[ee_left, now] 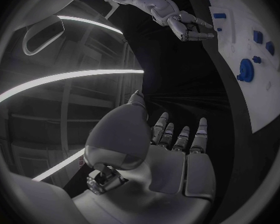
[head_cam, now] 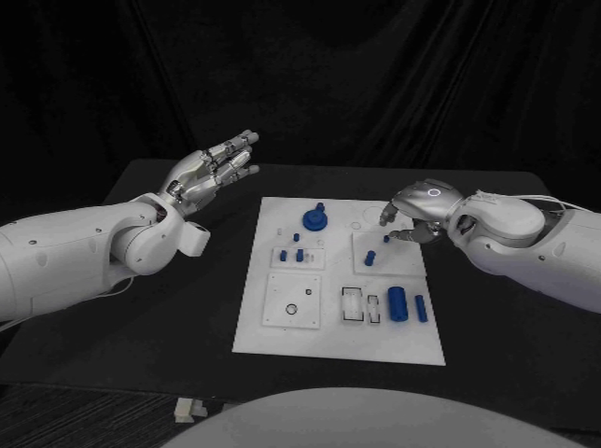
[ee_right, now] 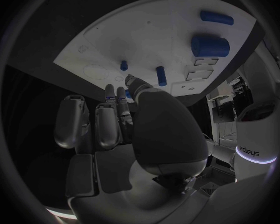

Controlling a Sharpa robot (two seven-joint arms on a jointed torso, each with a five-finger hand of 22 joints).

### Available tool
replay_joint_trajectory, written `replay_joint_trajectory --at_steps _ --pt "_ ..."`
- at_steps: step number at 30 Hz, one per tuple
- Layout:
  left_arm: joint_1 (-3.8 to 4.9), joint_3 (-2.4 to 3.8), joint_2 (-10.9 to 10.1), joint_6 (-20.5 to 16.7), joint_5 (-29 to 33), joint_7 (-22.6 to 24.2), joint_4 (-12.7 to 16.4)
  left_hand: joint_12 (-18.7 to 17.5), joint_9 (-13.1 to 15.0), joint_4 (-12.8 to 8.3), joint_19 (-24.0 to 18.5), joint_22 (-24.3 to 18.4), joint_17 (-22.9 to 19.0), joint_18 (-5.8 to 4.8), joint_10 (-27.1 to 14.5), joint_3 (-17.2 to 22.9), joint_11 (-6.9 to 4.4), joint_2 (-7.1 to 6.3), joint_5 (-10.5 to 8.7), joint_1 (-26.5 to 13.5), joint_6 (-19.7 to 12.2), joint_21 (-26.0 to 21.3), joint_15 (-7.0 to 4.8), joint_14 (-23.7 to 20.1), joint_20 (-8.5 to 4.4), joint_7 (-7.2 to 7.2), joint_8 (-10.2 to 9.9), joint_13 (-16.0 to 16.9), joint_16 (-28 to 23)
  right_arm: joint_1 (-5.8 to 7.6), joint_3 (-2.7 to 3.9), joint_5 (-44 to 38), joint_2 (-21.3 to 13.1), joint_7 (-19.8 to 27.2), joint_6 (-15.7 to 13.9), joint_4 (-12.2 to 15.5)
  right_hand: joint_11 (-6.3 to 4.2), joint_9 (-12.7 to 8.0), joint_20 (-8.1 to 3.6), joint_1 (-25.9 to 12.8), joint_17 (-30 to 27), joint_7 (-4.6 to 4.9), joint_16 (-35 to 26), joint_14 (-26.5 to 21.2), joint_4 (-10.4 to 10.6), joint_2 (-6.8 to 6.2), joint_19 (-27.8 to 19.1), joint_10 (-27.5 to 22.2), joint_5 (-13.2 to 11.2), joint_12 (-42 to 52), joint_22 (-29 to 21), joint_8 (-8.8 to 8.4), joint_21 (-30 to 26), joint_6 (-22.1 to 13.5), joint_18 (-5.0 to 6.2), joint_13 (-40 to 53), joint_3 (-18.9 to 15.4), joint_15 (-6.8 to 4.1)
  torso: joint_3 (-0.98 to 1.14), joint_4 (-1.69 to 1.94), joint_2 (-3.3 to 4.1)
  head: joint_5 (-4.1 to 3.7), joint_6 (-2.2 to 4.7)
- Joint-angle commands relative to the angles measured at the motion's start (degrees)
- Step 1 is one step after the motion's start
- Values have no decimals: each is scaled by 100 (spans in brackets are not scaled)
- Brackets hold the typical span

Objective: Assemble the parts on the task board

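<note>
The right robot hand [head_cam: 411,213] (fingers curled, apparently pinching nothing) is hovering over a small blue peg [head_cam: 370,258], risking toppling it.

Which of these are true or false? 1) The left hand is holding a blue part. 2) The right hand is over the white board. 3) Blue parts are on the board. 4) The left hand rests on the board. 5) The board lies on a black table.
1) False: the left hand holds nothing, its fingers spread.
2) True: the right hand hangs over the task board, near an upright blue peg.
3) True: among them a round blue part and a blue cylinder.
4) False: it is raised beside the board, over the black table.
5) True.
</note>
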Motion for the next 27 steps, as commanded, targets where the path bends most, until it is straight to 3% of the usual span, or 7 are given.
replay_joint_trajectory --at_steps 1,12,27 --pt "-16 5 25 166 154 989 -17 32 0 -12 6 -14 10 51 -6 -41 40 14 80 114 -7 -2 64 17 53 41 -19 -2 20 -30 3 -61 16 153 85 -44 -13 -14 1 92 5 -8 8 179 -5 10 43 77 141 -64 979 -50 -16 51 -10 -43 66 -38 4 -6 2 -8 -1" --pt "-35 5 70 257 156 994 -98 57 5 -78 26 -66 16 38 -16 -63 92 -1 154 540 28 6 92 39 59 93 -13 -1 27 -102 3 60 105 162 212 -205 26 -33 11 162 0 12 1 174 -47 -14 37 158 264 -170 979 -76 -41 93 -8 -136 189 -17 3 -12 -3 -10 -1" --pt "-45 4 101 407 156 961 -98 283 38 -257 125 -69 68 -20 61 -79 318 45 336 1008 304 35 196 245 67 287 28 32 132 -236 4 73 296 189 77 -485 15 -27 19 198 -19 42 -12 158 -89 -11 23 244 321 -211 974 -65 -70 159 -2 -180 274 -13 0 -2 -1 -5 -1"
